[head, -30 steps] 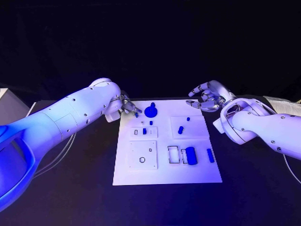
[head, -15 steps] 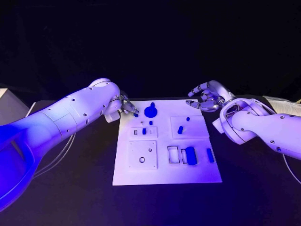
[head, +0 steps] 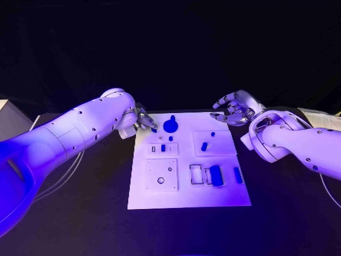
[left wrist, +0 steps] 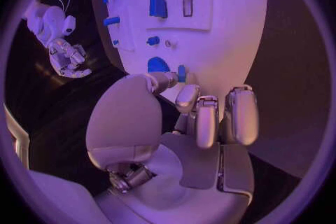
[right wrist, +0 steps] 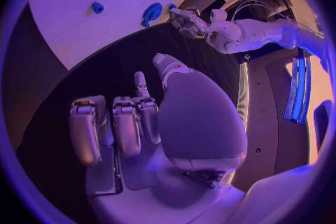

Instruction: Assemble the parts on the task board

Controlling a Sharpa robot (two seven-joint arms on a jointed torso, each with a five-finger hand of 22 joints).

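Note:
The white task board (head: 187,192) lies in the middle of the black table. At its far left corner my left hand (head: 144,120) pinches a small blue peg (head: 154,129) between thumb and a finger, its other fingers curled; the left wrist view shows the peg (left wrist: 181,73) right beside the round blue part (left wrist: 157,64). That round part (head: 171,126) stands on the board next to the peg. A blue cylinder (head: 216,175) and a blue bar (head: 238,175) lie near the board's right side. My right hand (head: 233,109) hovers beyond the far right corner, fingers curled in, holding nothing.
More small blue pieces sit on the board: one in a slot (head: 163,148) and a short peg (head: 204,146). A white box (head: 1,120) stands at the table's left edge and pale sheets (head: 328,120) at the right. A cable (head: 71,170) runs beside my left arm.

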